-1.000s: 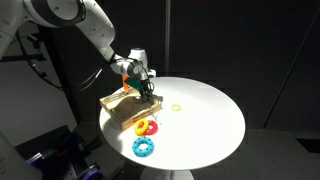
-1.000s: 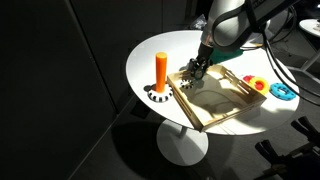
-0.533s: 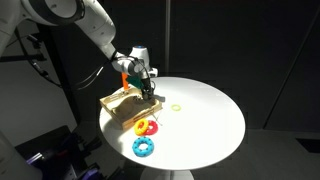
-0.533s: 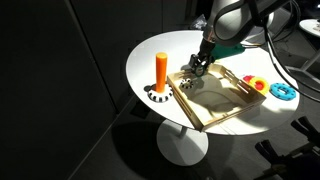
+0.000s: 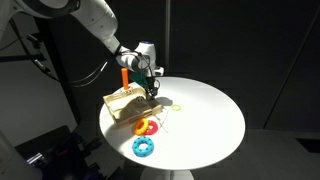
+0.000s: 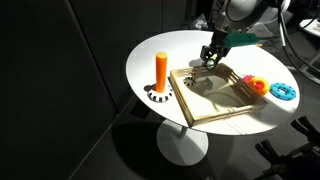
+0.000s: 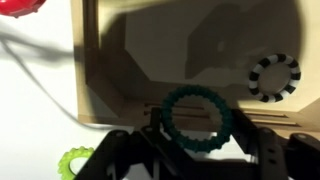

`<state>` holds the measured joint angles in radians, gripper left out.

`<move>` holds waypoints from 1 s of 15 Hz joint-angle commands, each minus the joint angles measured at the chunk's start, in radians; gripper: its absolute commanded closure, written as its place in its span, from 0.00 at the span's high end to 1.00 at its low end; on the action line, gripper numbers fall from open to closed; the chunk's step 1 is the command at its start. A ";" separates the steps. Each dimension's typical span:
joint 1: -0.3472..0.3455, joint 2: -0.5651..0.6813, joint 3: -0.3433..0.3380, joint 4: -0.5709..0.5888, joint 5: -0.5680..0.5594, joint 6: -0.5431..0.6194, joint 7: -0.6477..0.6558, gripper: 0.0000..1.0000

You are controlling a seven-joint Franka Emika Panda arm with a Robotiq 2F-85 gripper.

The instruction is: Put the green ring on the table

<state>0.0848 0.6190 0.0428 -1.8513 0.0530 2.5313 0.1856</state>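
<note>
The room was dark all round. A black backdrop closed off the far side, broken only by a thin pale upright strip. Hard light fell from above onto a round white table, the one bright surface in both exterior views, and threw sharp-edged shadows across its top. In an exterior view the table stood on a single pedestal with a pale round foot. The floor was dark and dull, nearly lost in shadow on the left.
</note>
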 commanded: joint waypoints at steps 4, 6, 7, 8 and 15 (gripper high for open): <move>-0.039 -0.125 -0.039 -0.073 0.004 -0.112 -0.005 0.45; -0.044 -0.145 -0.061 -0.089 -0.004 -0.141 0.003 0.45; -0.045 -0.156 -0.072 -0.101 -0.009 -0.153 0.007 0.45; -0.046 -0.166 -0.084 -0.114 -0.015 -0.163 0.011 0.45; -0.057 -0.236 -0.160 -0.238 -0.073 -0.181 0.029 0.45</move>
<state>0.0399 0.4413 -0.1006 -2.0199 0.0205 2.3595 0.1907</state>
